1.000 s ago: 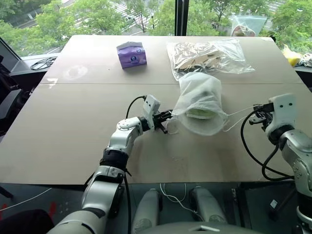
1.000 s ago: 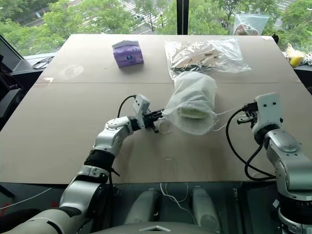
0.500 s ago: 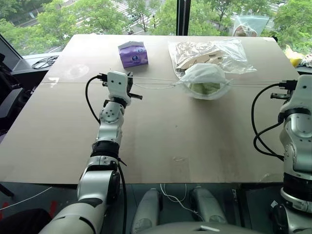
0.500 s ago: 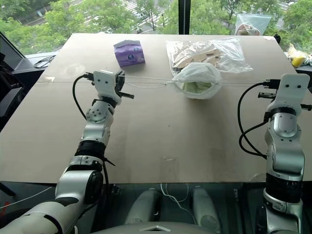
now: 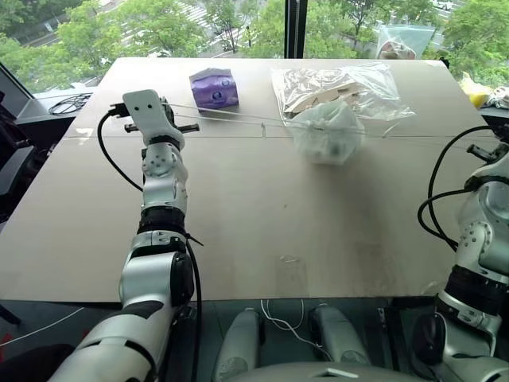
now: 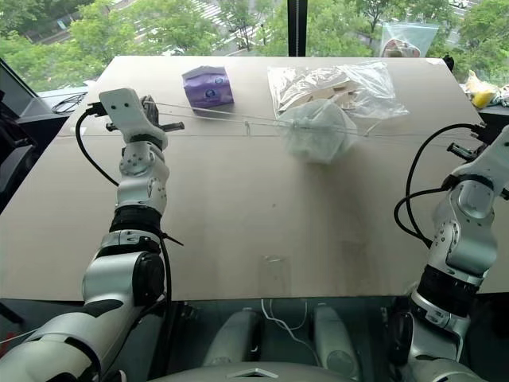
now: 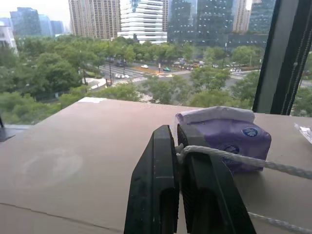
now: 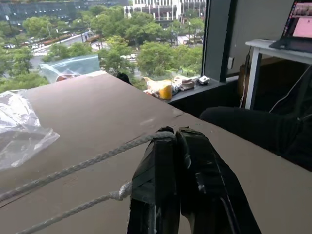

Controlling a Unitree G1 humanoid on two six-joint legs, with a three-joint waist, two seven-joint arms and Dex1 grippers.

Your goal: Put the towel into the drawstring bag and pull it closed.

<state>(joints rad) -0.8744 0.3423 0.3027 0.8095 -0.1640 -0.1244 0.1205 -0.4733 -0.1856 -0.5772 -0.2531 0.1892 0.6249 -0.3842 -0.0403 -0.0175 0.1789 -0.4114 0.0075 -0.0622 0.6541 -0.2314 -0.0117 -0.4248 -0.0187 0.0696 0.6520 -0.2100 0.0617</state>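
- Bench [image 5: 238, 207]: broad tan surface set before a window, with a seam line running across it.
- Drawstring bag [image 5: 328, 131]: white, semi-translucent, gathered to a bunched lump toward the far middle of the bench, just in front of the clear plastic bag and touching its near edge. Mouth drawn tight.
- Towel [image 5: 332, 143]: light green mass faintly seen through the bag's fabric; inside the bag.
- Cords [image 5: 238, 119]: thin and white, stretched taut from the bag's neck out to both sides, one run toward each pincer.
- Left pincer [image 7: 176, 146]: raised at the far left of the bench, well apart from the bag; fingers pressed together and clamped on the cord, which leaves the tips sideways in the left wrist view.
- Right pincer [image 8: 175, 136]: at the right edge of the bench, well apart from the bag; fingers together, clamped on two strands of cord.
- Purple tissue box [image 5: 213, 87]: far part of the bench, between the left pincer and the plastic bag.
- Clear plastic bag [image 5: 342, 87]: glossy, with beige contents, lying at the far side of the bench behind the drawstring bag.
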